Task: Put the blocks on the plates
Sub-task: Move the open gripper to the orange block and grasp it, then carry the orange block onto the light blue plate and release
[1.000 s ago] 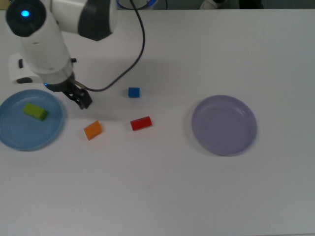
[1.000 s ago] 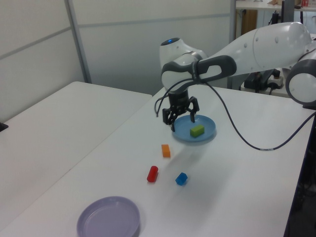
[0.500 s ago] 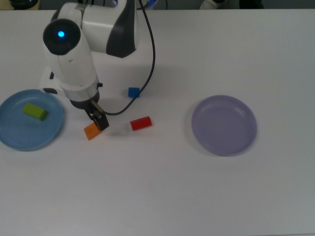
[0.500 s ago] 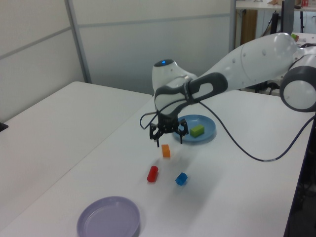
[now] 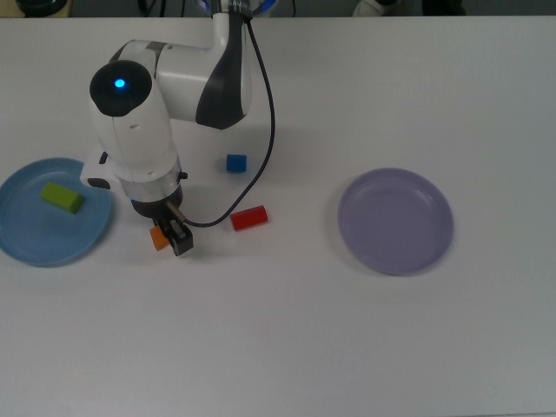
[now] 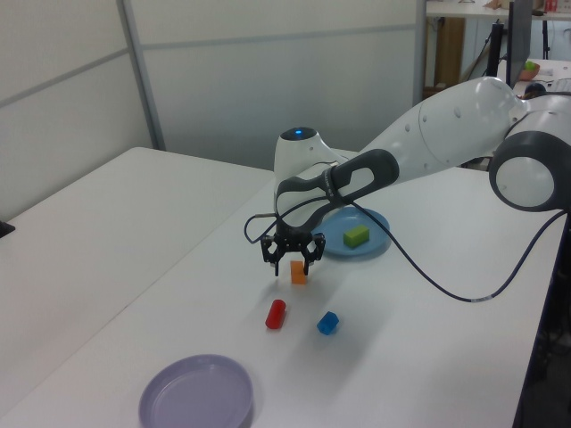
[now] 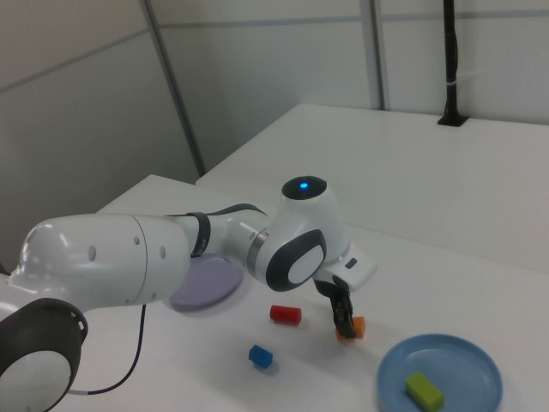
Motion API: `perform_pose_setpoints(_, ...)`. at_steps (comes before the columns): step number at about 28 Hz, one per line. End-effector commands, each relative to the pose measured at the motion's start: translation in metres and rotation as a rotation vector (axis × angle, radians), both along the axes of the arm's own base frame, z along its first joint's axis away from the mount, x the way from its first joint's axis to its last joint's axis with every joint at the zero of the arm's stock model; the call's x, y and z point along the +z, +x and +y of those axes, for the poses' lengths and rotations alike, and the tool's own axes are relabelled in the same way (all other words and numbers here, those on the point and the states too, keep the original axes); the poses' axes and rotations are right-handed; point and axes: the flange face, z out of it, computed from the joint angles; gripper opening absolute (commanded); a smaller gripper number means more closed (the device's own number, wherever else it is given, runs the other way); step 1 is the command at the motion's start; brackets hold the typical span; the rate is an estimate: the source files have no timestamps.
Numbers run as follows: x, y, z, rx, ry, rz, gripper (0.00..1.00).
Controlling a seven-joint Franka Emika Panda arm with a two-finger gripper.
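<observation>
— What's around the gripper [image 6: 292,265]?
— I see its fingers spread, straddling the orange block [image 6: 299,273] on the white table [image 5: 287,347]. My arm [image 5: 143,148] hides most of that block in the top view. The red block [image 5: 248,218] and blue cube [image 5: 235,162] lie nearby, loose.
— The plates?
— The light blue plate [image 5: 26,243] holds the green block [image 5: 62,197]; I see nothing in the lavender plate [image 5: 395,221].
</observation>
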Motion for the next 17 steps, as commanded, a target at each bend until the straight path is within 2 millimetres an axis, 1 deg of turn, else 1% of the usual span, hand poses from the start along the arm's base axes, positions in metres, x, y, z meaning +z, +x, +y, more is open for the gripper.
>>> perform_pose_setpoints(1, 0.001, 0.0, -0.003, 0.014, 0.007, -0.021, 0.0)
perform_pose_setpoints(6, 0.001, -0.001, -0.004, 0.045, 0.004, -0.011, 0.0)
perform_pose_setpoints(9, 0.011, -0.002, -0.013, 0.04, -0.001, -0.021, 0.0)
perform_pose_setpoints(10, 0.021, -0.005, -0.023, 0.031, -0.001, -0.018, 0.0)
perform_pose_setpoints(14, 0.04, -0.011, -0.054, 0.035, -0.003, -0.012, 0.0)
perform_pose_setpoints(15, 0.051, -0.016, -0.069, 0.035, -0.002, -0.013, 0.0)
perform_pose_setpoints(17, 0.062, -0.022, -0.086, 0.028, -0.003, -0.018, 0.0)
